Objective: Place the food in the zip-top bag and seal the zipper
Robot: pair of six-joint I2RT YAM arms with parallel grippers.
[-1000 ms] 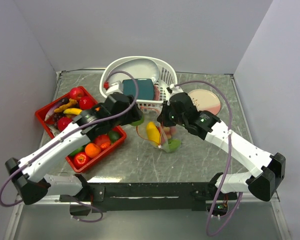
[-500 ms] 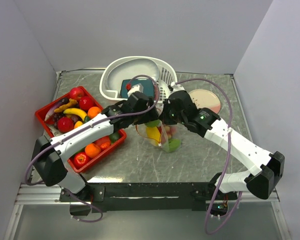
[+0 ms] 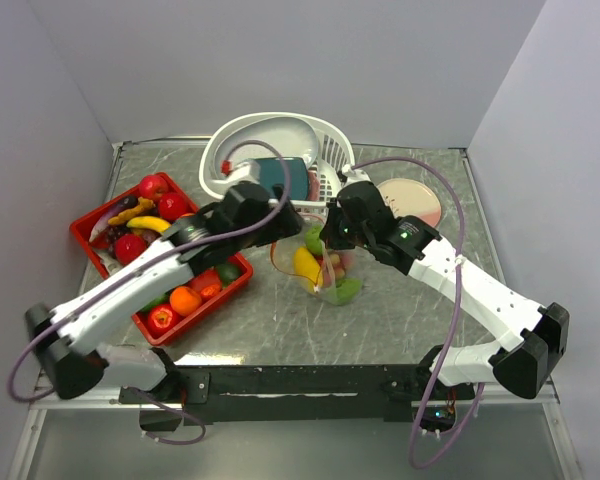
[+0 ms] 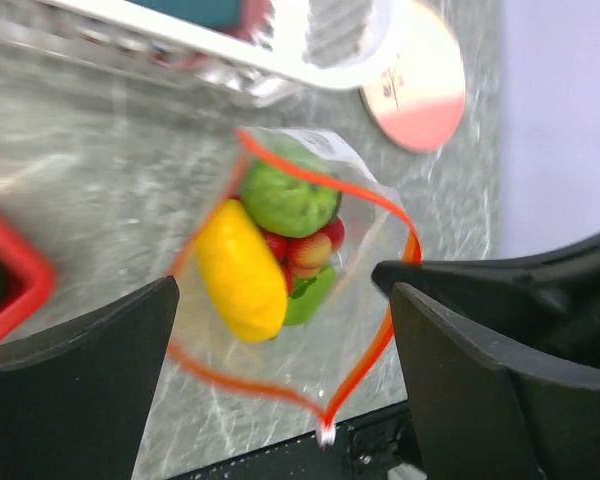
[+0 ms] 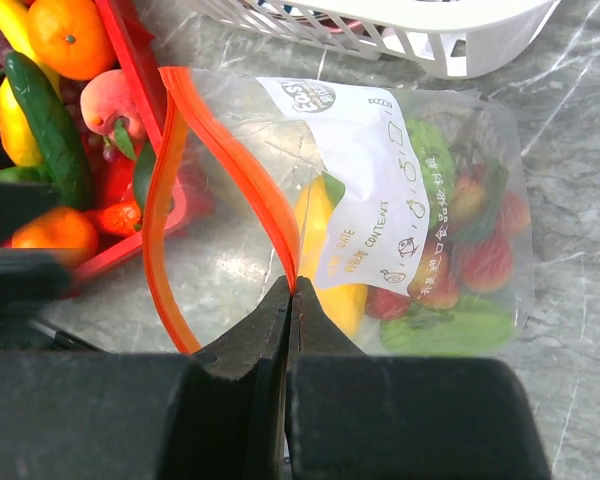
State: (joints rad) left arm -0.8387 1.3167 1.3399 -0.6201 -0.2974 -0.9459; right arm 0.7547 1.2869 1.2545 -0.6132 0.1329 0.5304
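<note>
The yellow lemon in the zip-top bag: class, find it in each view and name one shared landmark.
Top external: yellow lemon at centre, inside the zip-top bag.
Left wrist: yellow lemon left of centre, inside the open bag.
Right wrist: yellow lemon mid-frame, partly behind the bag's white label.
Shared landmark: white slotted basket, in each view's upper part.
</note>
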